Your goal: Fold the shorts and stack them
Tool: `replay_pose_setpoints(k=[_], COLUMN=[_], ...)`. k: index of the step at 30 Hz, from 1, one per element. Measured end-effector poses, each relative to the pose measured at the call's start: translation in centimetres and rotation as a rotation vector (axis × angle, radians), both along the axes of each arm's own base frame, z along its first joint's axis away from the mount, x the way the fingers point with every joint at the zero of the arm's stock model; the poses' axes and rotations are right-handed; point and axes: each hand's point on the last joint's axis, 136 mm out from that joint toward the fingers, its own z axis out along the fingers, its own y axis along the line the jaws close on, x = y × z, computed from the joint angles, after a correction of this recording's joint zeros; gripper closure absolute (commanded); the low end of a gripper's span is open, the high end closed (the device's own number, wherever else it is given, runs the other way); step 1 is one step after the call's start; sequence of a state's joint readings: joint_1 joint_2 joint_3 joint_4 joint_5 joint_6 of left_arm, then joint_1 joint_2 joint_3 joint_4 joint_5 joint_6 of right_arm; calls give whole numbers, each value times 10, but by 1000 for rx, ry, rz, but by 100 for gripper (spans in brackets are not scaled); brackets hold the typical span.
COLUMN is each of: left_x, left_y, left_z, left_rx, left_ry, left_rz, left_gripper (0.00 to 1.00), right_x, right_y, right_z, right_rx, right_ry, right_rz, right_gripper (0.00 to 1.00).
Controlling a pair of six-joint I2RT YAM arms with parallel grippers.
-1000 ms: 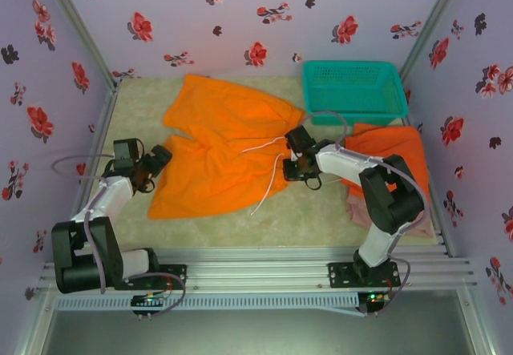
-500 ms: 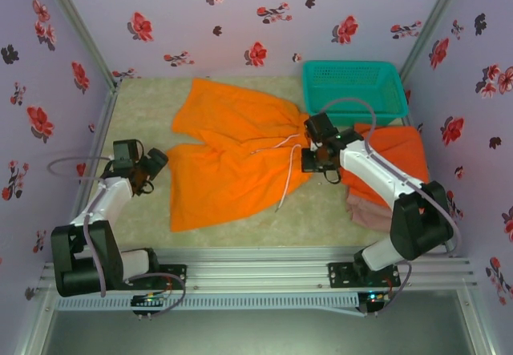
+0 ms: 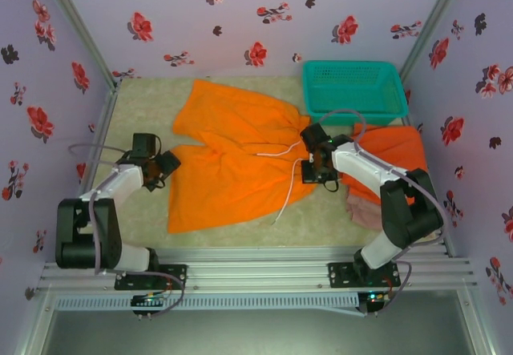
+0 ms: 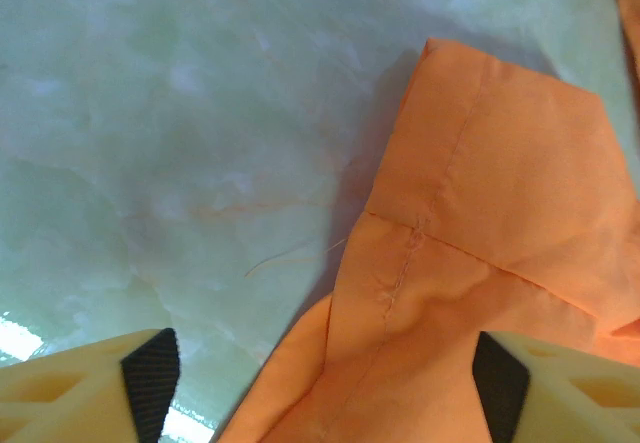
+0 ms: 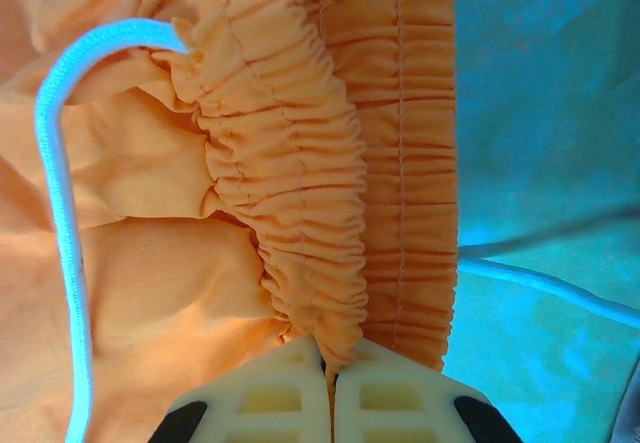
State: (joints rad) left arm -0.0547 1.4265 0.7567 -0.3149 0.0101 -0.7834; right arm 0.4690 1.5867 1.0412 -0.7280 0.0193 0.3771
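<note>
- The right pincer (image 5: 328, 355) is closed tight on the gathered waistband (image 5: 300, 163) of the spread orange shorts (image 3: 232, 155), beside the white drawstring (image 5: 60, 213).
- The left pincer (image 4: 322, 388) stands wide apart, with one jaw on each side of a leg hem (image 4: 470, 153), and grips nothing.
- These shorts lie in the middle of the tabletop (image 3: 136, 106). The folded orange shorts (image 3: 393, 145) lie at the right, partly over the pink shorts (image 3: 362, 209).
- I judge the step is taking hold for the first fold. Next, the left pincer must close on the hem, then both should lift together.
</note>
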Motion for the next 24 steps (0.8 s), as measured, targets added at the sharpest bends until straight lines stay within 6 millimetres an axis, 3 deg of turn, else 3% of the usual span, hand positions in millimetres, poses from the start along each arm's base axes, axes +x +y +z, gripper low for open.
replay_pose_setpoints(k=[4, 7, 11, 13, 19, 24], left_x=[18, 31, 39, 41, 46, 37], left_y=[-5, -9, -12, -12, 1, 28], left_z=[-6, -12, -21, -22, -1, 42], left_rx=[4, 7, 13, 18, 115, 261], left_ry=[20, 30, 49, 51, 26, -31], left_rz=[-19, -36, -55, -65, -84, -58], left_gripper=[33, 47, 85, 98, 100, 95], right_x=[-1, -1, -1, -1, -1, -8], right_y=[0, 3, 6, 7, 9, 10], right_z=[-2, -3, -4, -5, -7, -15], right_rx=[3, 18, 32, 41, 54, 68], right_ry=[2, 1, 1, 2, 1, 20], right_rz=[1, 4, 7, 8, 11, 9], right_gripper=[96, 96, 96, 96, 97, 97])
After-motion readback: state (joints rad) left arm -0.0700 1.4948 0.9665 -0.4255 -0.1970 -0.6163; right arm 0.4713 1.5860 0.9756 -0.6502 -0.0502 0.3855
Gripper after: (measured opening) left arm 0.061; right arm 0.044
